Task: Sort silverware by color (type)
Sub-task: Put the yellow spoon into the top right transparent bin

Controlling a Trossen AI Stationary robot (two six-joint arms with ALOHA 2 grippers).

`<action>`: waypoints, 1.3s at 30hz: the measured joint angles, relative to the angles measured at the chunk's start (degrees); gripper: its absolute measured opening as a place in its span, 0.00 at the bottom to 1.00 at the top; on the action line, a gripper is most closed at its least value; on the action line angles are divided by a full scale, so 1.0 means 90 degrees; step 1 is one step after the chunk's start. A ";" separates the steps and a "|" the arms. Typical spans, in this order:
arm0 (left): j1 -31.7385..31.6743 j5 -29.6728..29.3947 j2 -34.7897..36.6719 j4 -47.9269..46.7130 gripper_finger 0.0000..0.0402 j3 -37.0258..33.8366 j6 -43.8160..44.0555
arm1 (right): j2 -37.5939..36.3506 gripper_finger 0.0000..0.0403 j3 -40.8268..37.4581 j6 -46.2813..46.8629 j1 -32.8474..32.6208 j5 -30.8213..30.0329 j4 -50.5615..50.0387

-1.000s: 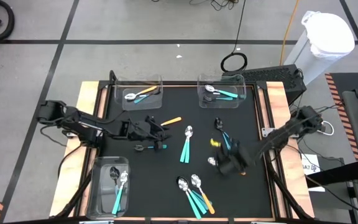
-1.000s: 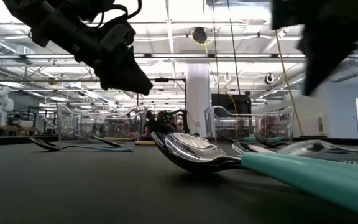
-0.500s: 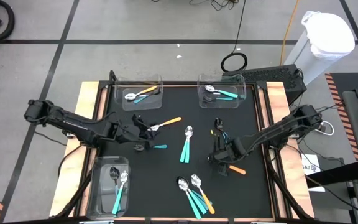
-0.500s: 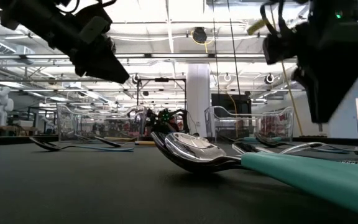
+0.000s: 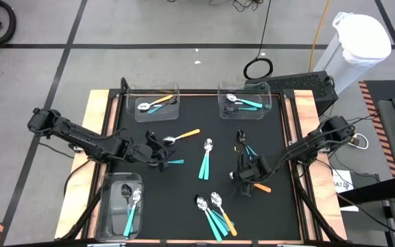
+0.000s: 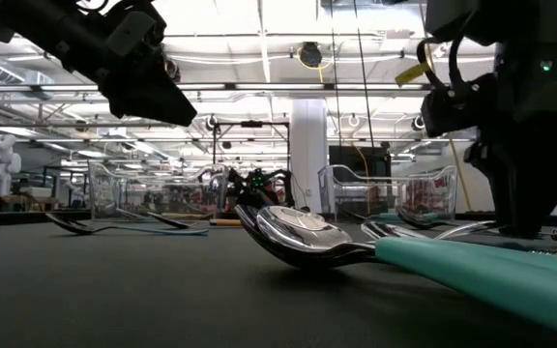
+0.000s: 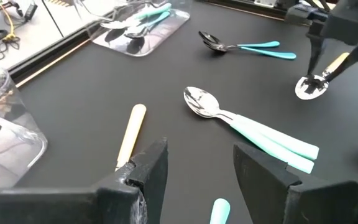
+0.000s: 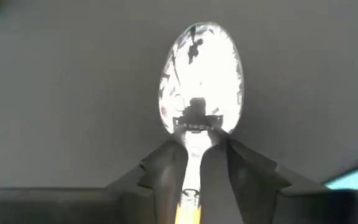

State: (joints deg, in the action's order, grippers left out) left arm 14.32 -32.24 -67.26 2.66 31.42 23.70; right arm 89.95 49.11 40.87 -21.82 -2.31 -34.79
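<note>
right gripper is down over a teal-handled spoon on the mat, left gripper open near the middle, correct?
Not quite: the spoon under the right gripper has an orange handle, not teal. The right wrist view shows the orange just behind its bowl, and the high view shows the handle poking out beside the gripper. The rest holds: the left gripper is open near the middle of the mat.

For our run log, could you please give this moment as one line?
left gripper: jaws open, above teal spoon | right gripper: low over orange-handled spoon
</note>
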 joint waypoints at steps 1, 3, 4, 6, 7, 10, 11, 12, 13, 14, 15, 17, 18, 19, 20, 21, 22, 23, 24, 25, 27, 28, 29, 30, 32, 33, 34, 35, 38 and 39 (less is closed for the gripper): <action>0.0001 -0.0015 0.0002 0.0003 0.45 0.0000 0.0000 | 0.0042 0.30 -0.0026 -0.0001 -0.0007 -0.0041 0.0016; -0.0002 -0.0025 0.0002 0.0029 0.45 0.0000 0.0000 | 0.0133 0.25 -0.0028 -0.0001 0.0025 -0.0055 0.0085; -0.0004 -0.0026 0.0000 0.0031 0.45 0.0000 0.0000 | 0.0178 0.23 -0.0023 0.0001 0.0051 -0.0043 0.0085; -0.0004 -0.0027 0.0002 0.0043 0.45 0.0000 -0.0002 | 0.0251 0.16 -0.0016 0.0001 0.0088 -0.0041 0.0078; -0.0004 -0.0026 0.0002 0.0044 0.45 0.0000 -0.0002 | 0.0265 0.11 -0.0020 0.0001 0.0099 -0.0042 0.0070; -0.0004 -0.0027 0.0001 0.0043 0.45 0.0000 -0.0002 | 0.0191 0.03 -0.0018 -0.0047 0.0121 -0.0033 0.0044; -0.0004 -0.0027 0.0002 0.0043 0.45 0.0002 -0.0005 | 0.0153 0.03 0.0020 -0.0060 0.0124 -0.0031 -0.0023; -0.0004 -0.0027 0.0000 0.0043 0.45 0.0002 -0.0005 | 0.0115 0.02 0.0086 -0.0131 0.0128 -0.0010 -0.0126; -0.0004 -0.0028 0.0000 0.0044 0.45 0.0002 -0.0006 | 0.0055 0.02 0.0159 -0.0223 0.0136 -0.0027 -0.0261; -0.0004 -0.0050 0.0002 0.0051 0.45 0.0002 -0.0008 | -0.0022 0.01 0.0275 -0.0339 0.0159 -0.0038 -0.0401; -0.0004 -0.0097 0.0002 0.0048 0.45 0.0002 -0.0013 | -0.0110 0.00 0.0428 -0.0487 0.0200 -0.0061 -0.0558; -0.0004 -0.0125 0.0002 0.0063 0.45 0.0002 -0.0065 | -0.0281 0.00 0.0743 -0.0836 0.0317 -0.0125 -0.0851; -0.0004 -0.0135 0.0002 0.0093 0.45 0.0002 -0.0076 | -0.0330 0.00 0.0909 -0.1011 0.0389 -0.0254 -0.1034; -0.0006 -0.0139 0.0002 0.0138 0.45 0.0002 -0.0114 | -0.0369 0.00 0.1089 -0.1221 0.0483 -0.0421 -0.1230; -0.0004 -0.0142 0.0001 0.0189 0.45 0.0002 -0.0177 | -0.0420 0.00 0.1277 -0.1414 0.0581 -0.0604 -0.1445; -0.0004 -0.0142 0.0002 0.0225 0.45 0.0002 -0.0198 | -0.0472 0.00 0.1482 -0.1633 0.0702 -0.0833 -0.1688; -0.0004 -0.0142 0.0002 0.0240 0.45 0.0002 -0.0201 | -0.0503 0.00 0.1696 -0.1885 0.0852 -0.1073 -0.1882; -0.0006 -0.0142 0.0002 0.0250 0.45 0.0002 -0.0221 | -0.0530 0.00 0.1914 -0.2164 0.1006 -0.1352 -0.2092; -0.0004 -0.0142 0.0000 0.0269 0.45 0.0002 -0.0233 | -0.0544 0.00 0.2115 -0.2457 0.1170 -0.1637 -0.2275; -0.0004 -0.0142 0.0000 0.0298 0.45 0.0002 -0.0245 | -0.0548 0.00 0.2296 -0.2736 0.1364 -0.1864 -0.2389; -0.0004 -0.0142 0.0002 0.0335 0.45 0.0005 -0.0341 | -0.0551 0.00 0.2607 -0.3369 0.1819 -0.2219 -0.2426; -0.0004 -0.0142 0.0002 0.0329 0.45 0.0005 -0.0346 | -0.0552 0.00 0.2737 -0.3704 0.2082 -0.2247 -0.2391; -0.0004 -0.0141 0.0002 0.0326 0.45 0.0005 -0.0347 | -0.0554 0.00 0.2840 -0.4037 0.2356 -0.2240 -0.2328; -0.0004 -0.0141 0.0002 0.0328 0.45 0.0005 -0.0347 | -0.0556 0.00 0.2902 -0.4370 0.2630 -0.2238 -0.2237; -0.0004 -0.0140 0.0002 0.0314 0.45 0.0005 -0.0347 | -0.0556 0.00 0.2932 -0.5021 0.3205 -0.2234 -0.2012; -0.0004 -0.0142 0.0002 0.0307 0.45 0.0005 -0.0347 | -0.0552 0.00 0.2932 -0.5287 0.3509 -0.2243 -0.1948; -0.0004 -0.0142 0.0002 0.0296 0.45 0.0005 -0.0347 | -0.0548 0.00 0.2932 -0.5501 0.3821 -0.2231 -0.1923; -0.0004 -0.0141 0.0002 0.0280 0.45 0.0005 -0.0344 | -0.0548 0.00 0.2932 -0.5703 0.4133 -0.2226 -0.1912; 0.0008 -0.0137 0.0002 0.0255 0.45 0.0005 -0.0340 | -0.0490 0.00 0.2932 -0.6262 0.5034 -0.2212 -0.1736; 0.0021 -0.0137 0.0002 0.0257 0.45 0.0005 -0.0340 | -0.0455 0.00 0.2932 -0.6480 0.5309 -0.2152 -0.1652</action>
State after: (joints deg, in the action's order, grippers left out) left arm 14.51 -33.47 -67.24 4.97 31.46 20.65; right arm 85.85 75.50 -17.45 25.95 -21.68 -49.65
